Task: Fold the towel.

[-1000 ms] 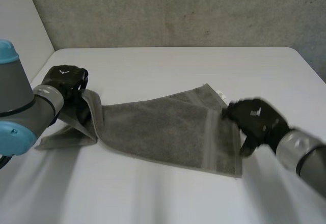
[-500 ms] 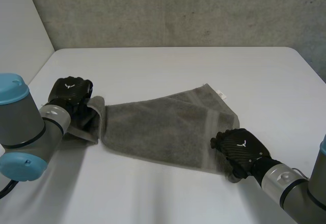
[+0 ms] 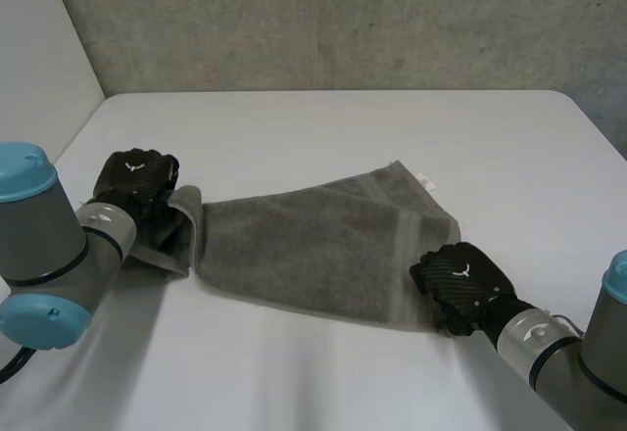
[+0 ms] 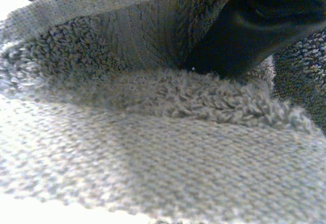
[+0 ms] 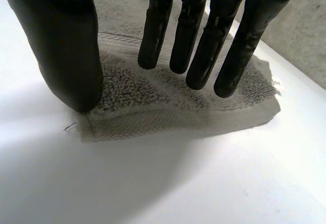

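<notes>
Touching 1 towel (image 3: pixel 304 245), 2 robot hands (image 3: pixel 137 178) (image 3: pixel 460 279)

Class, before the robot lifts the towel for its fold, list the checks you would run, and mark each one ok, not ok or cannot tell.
1. Left hand holds the towel's left end: ok, bunched cloth in its grip.
2. Right hand over the near right corner: ok.
3. Right hand pinching that corner: not ok; fingers straight, thumb only resting on the cloth.
4. Towel's middle flat on the table: ok.
5. Towel's left end flat: not ok, doubled over.
</notes>
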You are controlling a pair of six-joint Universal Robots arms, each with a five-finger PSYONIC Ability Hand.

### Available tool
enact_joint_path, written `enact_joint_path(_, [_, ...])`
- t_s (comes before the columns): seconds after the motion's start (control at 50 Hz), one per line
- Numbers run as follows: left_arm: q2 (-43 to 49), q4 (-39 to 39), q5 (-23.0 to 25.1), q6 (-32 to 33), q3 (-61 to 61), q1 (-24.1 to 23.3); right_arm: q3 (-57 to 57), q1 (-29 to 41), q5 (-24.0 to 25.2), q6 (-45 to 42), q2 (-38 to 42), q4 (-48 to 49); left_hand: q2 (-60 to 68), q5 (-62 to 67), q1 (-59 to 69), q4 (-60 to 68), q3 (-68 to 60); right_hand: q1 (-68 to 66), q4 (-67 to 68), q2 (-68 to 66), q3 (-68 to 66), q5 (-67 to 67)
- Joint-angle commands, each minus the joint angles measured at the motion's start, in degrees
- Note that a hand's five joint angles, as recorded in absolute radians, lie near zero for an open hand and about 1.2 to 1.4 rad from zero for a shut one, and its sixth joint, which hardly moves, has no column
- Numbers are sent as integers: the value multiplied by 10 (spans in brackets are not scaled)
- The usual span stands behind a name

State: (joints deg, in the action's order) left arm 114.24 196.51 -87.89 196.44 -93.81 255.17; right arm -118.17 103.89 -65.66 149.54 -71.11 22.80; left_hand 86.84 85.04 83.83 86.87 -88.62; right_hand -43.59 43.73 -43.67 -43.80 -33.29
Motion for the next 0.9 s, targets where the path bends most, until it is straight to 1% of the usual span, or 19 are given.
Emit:
enact_joint_path(0.02, [0, 0, 0, 0, -1, 0, 6, 1, 0, 0, 3, 13, -68, -150, -38, -69, 86, -22, 20, -21, -19, -25])
enact_joint_path(0.34, [3, 0, 0, 0, -1, -1, 16, 3, 0, 0, 22, 15, -68, -150, -38, -69, 86, -35, 34, -34, -33, -38])
enact_joint_path(0.36, [3, 0, 0, 0, -1, -1, 17, 2, 0, 0, 22, 15, -68, -150, -38, -69, 86, -85, 84, -84, -83, -88])
enact_joint_path(0.38, [4, 0, 0, 0, -1, -1, 17, 2, 0, 0, 22, 15, -68, -150, -38, -69, 86, -85, 84, -85, -83, -89])
enact_joint_path(0.4, [4, 0, 0, 0, -1, -1, 18, 0, 0, 1, 22, 15, -68, -150, -38, -69, 86, -175, 174, -175, -173, -178])
enact_joint_path(0.42, [4, 0, 0, 0, -1, -1, 19, 0, 0, 6, 22, 15, -68, -150, -38, -69, 86, -326, 325, -325, -324, -329])
enact_joint_path(0.5, [2, 0, 0, 0, -1, -1, 19, -2, -2, 13, 13, 21, -68, -150, -38, -69, 86, -364, 363, -363, -362, -367])
enact_joint_path(0.6, [-4, -1, -3, 0, -1, -3, 21, -13, -25, 23, -61, 20, -68, -150, -38, -69, 86, -364, 363, -363, -362, -367])
enact_joint_path(0.64, [-9, -2, -3, 0, -1, -6, 24, -33, -32, 44, -133, 13, -68, -150, -38, -69, 86, -364, 363, -363, -362, -367])
enact_joint_path(0.66, [-23, -5, -3, 0, -4, -12, 24, -33, -32, 44, -133, 13, -68, -150, -38, -69, 86, -364, 363, -363, -362, -367])
enact_joint_path(0.7, [-44, -7, -3, 0, -9, -16, 43, -50, -28, 89, -203, -16, -68, -150, -38, -69, 86, -364, 363, -363, -362, -367])
enact_joint_path(0.72, [-71, -8, -2, 0, -15, -20, 44, -50, -28, 89, -203, -16, -68, -150, -38, -69, 86, -364, 363, -363, -362, -367])
enact_joint_path(0.76, [-101, -9, -1, -1, -20, -20, 64, -62, -27, 115, -247, -47, -68, -150, -38, -69, 86, -364, 363, -363, -362, -367])
enact_joint_path(0.8, [-131, -9, 0, -2, -23, -21, 130, -101, -16, 140, -317, -134, -68, -150, -38, -69, 86, -364, 363, -363, -362, -367])
enact_joint_path(0.82, [-165, -10, 0, -4, -28, -23, 131, -101, -16, 140, -317, -135, -68, -150, -38, -69, 86, -364, 363, -363, -362, -367])
enact_joint_path(0.84, [-199, -13, 1, -10, -31, -27, 172, -125, -5, 139, -336, -188, -68, -150, -38, -69, 86, -364, 363, -363, -362, -367])
enact_joint_path(0.86, [-199, -13, 1, -11, -31, -27, 220, -147, 10, 135, -342, -242, -68, -150, -38, -69, 86, -364, 363, -363, -362, -367])
enact_joint_path(0.88, [-231, -19, 2, -21, -35, -30, 220, -148, 10, 135, -342, -243, -68, -150, -38, -69, 86, -364, 363, -363, -362, -367])
enact_joint_path(0.9, [-231, -19, 2, -21, -35, -30, 270, -168, 29, 132, -342, -291, -68, -150, -38, -69, 86, -364, 363, -363, -362, -367])
